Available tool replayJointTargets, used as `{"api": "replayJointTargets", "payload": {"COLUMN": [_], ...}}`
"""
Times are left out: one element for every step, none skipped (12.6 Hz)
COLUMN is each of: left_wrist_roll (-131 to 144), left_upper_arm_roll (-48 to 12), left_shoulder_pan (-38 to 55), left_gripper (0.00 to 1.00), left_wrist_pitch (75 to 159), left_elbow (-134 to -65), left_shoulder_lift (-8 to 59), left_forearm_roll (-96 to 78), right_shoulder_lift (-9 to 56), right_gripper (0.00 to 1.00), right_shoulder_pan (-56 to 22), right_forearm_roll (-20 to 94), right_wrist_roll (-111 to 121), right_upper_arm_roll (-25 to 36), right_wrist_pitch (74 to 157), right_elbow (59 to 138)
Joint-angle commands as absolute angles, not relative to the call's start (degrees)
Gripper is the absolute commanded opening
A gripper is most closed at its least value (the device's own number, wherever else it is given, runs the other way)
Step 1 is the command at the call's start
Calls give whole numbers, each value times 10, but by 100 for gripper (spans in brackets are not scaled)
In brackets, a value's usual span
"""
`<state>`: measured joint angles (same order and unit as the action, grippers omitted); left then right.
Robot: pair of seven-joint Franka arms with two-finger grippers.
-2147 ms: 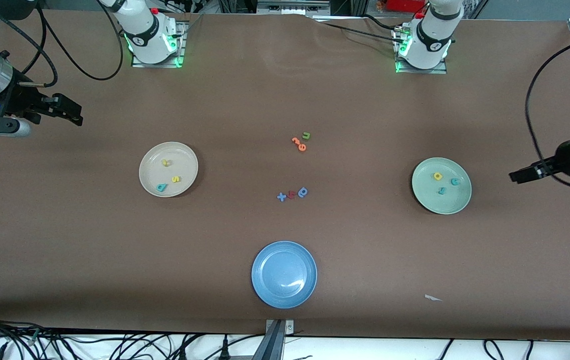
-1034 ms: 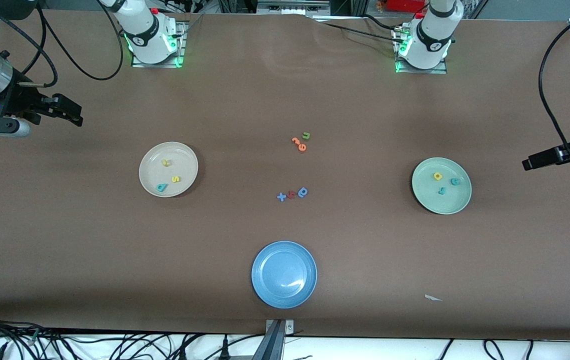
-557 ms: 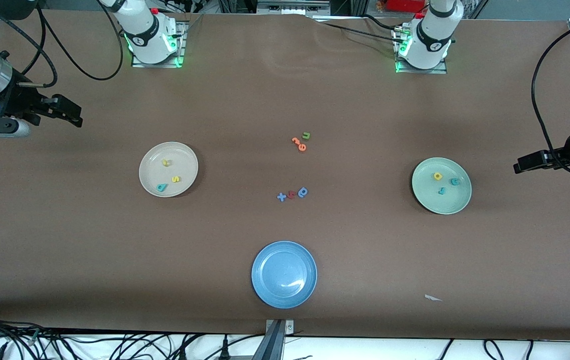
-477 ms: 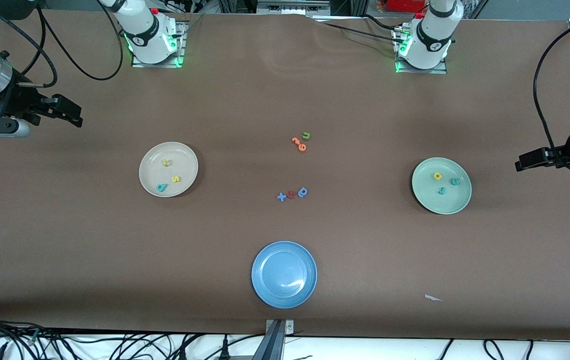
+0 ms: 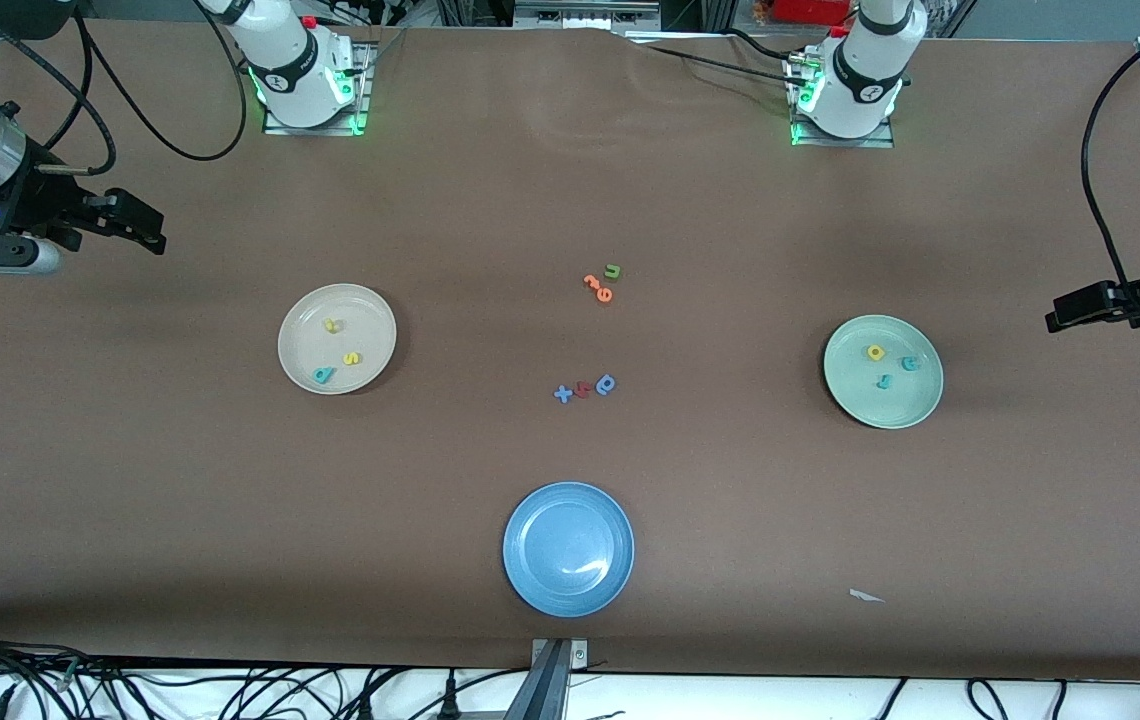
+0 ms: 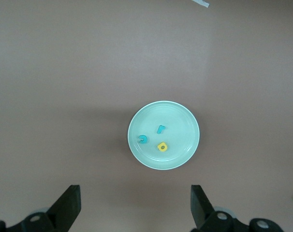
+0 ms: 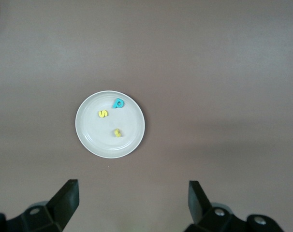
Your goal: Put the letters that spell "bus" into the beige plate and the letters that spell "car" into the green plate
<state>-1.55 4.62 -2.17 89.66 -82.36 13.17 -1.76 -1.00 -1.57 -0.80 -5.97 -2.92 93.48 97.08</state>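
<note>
While my front view takes in the whole table (image 5: 180, 480), only my wrist views let me read the letters clearly. From the left wrist I see the green plate (image 6: 185, 116) holding the teal "c" (image 6: 143, 139), the teal "r" (image 6: 160, 129) and the yellow "a" (image 6: 162, 146); from the right wrist, the beige plate (image 7: 88, 133) holding the teal "b" (image 7: 118, 103), the yellow "s" (image 7: 103, 114) and the yellow "u" (image 7: 117, 132). My left gripper (image 5: 1065, 312) hangs high over the left arm's end edge, jaws spread wide and empty; my right gripper (image 5: 135, 222) hangs over the right arm's end edge, equally spread and empty. Each plate sits toward its own arm's end, with stray letters mid-table and a blue plate (image 5: 530, 580) by the front-camera edge.
</note>
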Motion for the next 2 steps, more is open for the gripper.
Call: {"api": "replayJointTargets", "payload": {"left_wrist_roll": [-29,-25], "left_upper_arm_roll": [44,42], "left_shoulder_pan": [-25,-24], "left_gripper": [100,100], "left_wrist_pitch": [876,876], "left_elbow": [-824,-824], "left_shoulder_lift": [118,119], "left_forearm_roll": [-4,-4], "right_shoulder_lift": [-14,-14], "right_gripper": [100,100], "right_shoulder_pan": [-9,-9], "right_forearm_roll": [-3,-3], "right_wrist_roll": [-54,-54], "right_upper_arm_roll": [-35,-35], "right_wrist_pitch": [939,939], "right_elbow": [972,972]}}
